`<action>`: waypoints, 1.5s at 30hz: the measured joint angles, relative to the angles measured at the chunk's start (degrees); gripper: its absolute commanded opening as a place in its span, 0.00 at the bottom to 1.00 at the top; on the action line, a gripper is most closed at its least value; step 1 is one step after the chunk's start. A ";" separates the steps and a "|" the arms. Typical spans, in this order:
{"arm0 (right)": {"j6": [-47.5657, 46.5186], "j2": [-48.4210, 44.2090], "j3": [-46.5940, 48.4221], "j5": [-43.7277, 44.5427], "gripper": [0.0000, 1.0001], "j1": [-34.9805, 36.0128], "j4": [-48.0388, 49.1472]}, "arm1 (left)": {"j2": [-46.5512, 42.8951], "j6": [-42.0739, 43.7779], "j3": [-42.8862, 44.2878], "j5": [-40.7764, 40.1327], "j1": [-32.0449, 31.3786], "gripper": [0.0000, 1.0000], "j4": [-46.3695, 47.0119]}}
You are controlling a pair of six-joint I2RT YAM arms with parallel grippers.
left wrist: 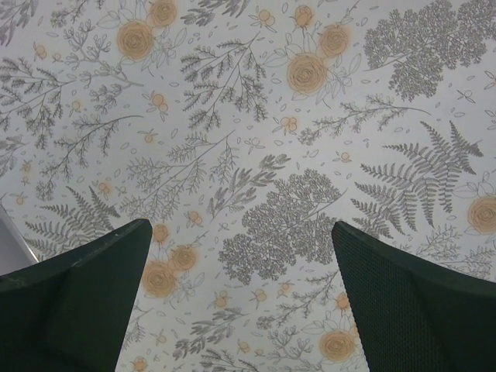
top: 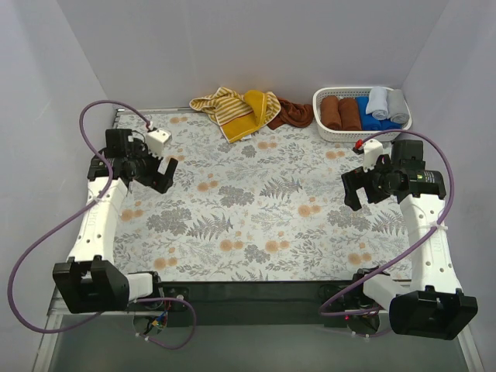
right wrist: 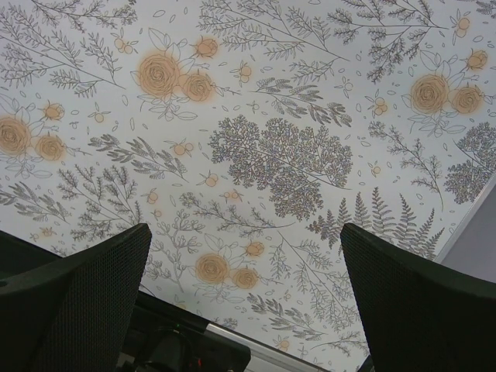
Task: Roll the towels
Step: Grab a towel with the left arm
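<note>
Yellow striped towel (top: 232, 108) and rust-brown towel (top: 293, 114) lie bunched together at the far edge, basket (top: 345, 136) of rolls (top: 341, 112) just beside; left gripper (top: 161, 177) and right gripper (top: 356, 190) both spread wide, empty.

L end effector (left wrist: 240, 229), R end effector (right wrist: 244, 229): splayed

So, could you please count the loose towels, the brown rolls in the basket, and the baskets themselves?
Loose towels: 2 (mustard striped towel, rust-brown towel)
Brown rolls: 2
Basket: 1
Total: 5
</note>
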 measured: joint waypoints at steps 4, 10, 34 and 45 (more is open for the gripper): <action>-0.02 0.48 0.00 0.00 0.98 0.00 0.00 | 7.34 0.83 3.72 0.33 -0.37 0.98 2.12; 0.26 3.63 0.50 -0.04 0.98 0.00 0.00 | 16.87 0.79 6.97 0.76 -3.91 0.94 8.17; 0.46 6.91 -0.50 1.53 0.98 -0.11 0.02 | 69.00 -2.16 48.63 -4.00 -25.40 0.78 29.29; 0.92 8.70 -0.50 1.66 0.98 -0.11 0.04 | 79.36 0.76 59.58 -14.19 -26.64 0.30 35.82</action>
